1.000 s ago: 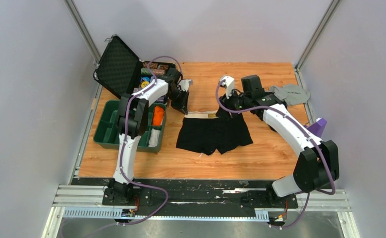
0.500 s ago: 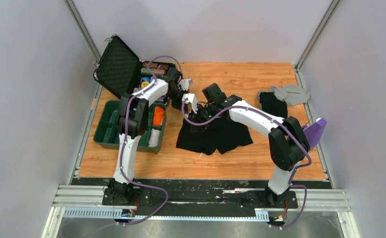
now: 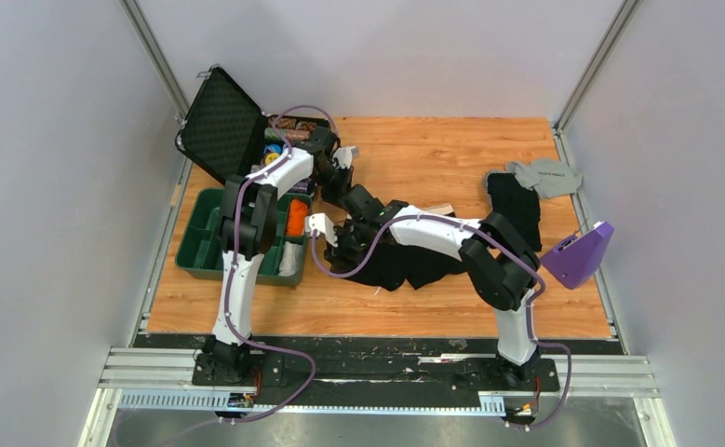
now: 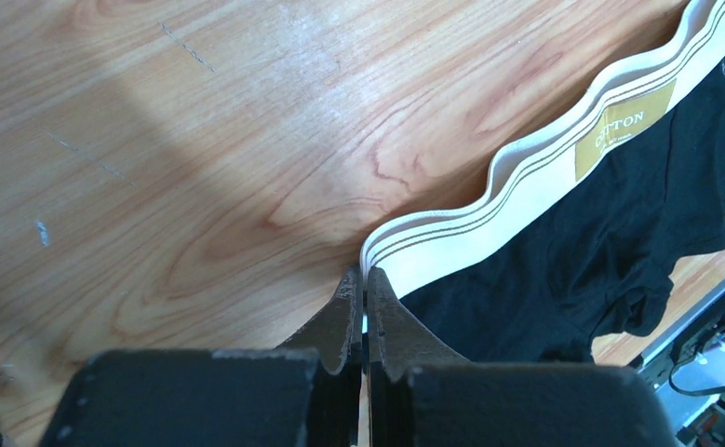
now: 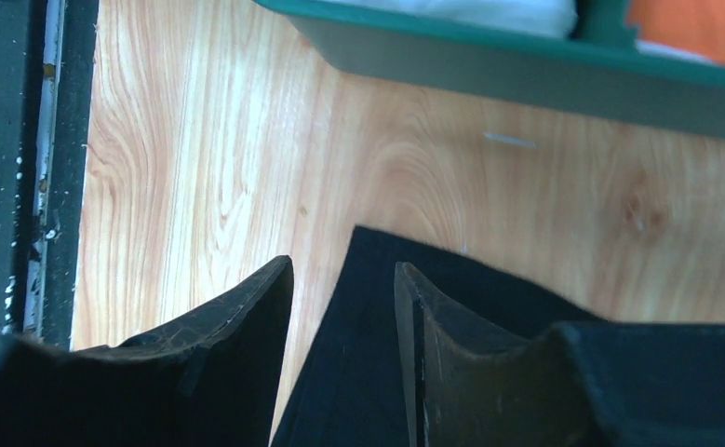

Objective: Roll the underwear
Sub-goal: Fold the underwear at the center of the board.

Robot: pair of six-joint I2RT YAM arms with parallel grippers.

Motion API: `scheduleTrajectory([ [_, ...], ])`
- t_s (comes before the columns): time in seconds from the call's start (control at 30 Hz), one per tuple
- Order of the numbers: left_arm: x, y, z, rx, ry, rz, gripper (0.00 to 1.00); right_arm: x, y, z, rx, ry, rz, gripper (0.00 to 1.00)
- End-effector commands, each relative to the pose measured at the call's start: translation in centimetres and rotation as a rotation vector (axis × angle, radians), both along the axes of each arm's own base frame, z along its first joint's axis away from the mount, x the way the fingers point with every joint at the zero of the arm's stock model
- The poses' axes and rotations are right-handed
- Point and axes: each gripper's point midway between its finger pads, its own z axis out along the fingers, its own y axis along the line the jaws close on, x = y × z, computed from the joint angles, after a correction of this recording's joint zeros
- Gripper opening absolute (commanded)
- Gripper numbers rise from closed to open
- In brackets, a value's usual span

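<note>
Clearly the underwear (image 3: 400, 270) lies spread flat mid-worktop (image 3: 433, 149), just right of the green tray (image 3: 200, 244). The left jaws are pressed together on the far-left corner of its white waistband (image 4: 526, 154), apparently to anchor that end. The right jaws, stretched across to the near-left, stand spread astride a black cloth edge (image 5: 368, 354), not clamped. They seem placed to gather the hem for rolling toward the pinned band.
</note>
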Motion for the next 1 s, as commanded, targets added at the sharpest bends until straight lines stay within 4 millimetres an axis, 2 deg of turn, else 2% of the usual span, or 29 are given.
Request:
scheduleTrajectory([
  [0.0,0.1,-0.4,1.5,-0.049,-0.002,0.026,0.0,0.9,3.7,1.6,0.112,-0.123,0.097,0.46],
  [0.23,-0.4,-0.4,1.5,-0.058,0.013,0.035,0.0,0.8,4.4,0.5,0.103,-0.122,0.115,0.47],
  [0.5,-0.1,-0.8,1.7,-0.072,0.014,0.04,0.0,0.5,3.1,-2.0,0.039,-0.123,0.129,0.43],
  [0.97,0.1,-0.8,1.8,-0.072,0.011,0.039,0.0,0.0,2.3,-4.3,-0.015,-0.106,0.162,0.42],
])
